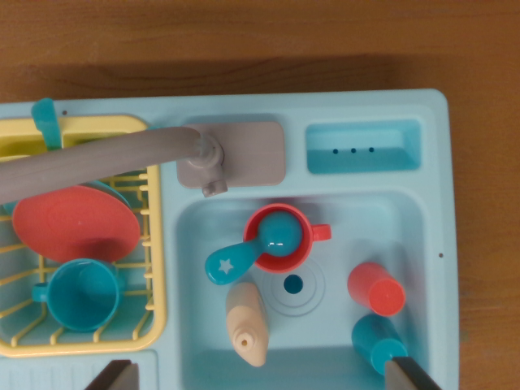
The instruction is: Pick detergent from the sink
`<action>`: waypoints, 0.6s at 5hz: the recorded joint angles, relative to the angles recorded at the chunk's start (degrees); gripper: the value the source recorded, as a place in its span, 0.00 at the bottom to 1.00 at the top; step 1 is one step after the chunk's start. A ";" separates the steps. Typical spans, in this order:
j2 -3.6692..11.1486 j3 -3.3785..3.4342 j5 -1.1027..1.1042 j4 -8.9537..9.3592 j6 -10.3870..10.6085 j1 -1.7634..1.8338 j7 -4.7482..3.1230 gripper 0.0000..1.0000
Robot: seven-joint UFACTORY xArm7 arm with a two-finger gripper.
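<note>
Because the bottle (247,323) stands upright at the sink's (410,213) near left, the spread fingers (257,375) hover empty above, straddling the basin.

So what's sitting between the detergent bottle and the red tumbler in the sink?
In the wrist view, only the sink drain lies between the detergent bottle and the red tumbler.

A brown wooden tabletop (244,41) fills the far side and runs down the right edge, its grain softly, evenly lit.
</note>
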State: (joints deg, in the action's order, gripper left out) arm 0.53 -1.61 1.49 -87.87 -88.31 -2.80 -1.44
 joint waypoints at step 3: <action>0.13 -0.09 -0.18 1.42 1.49 -0.03 -0.80 0.00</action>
State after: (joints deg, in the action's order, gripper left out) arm 0.66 -1.69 1.32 -86.45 -86.82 -2.83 -2.25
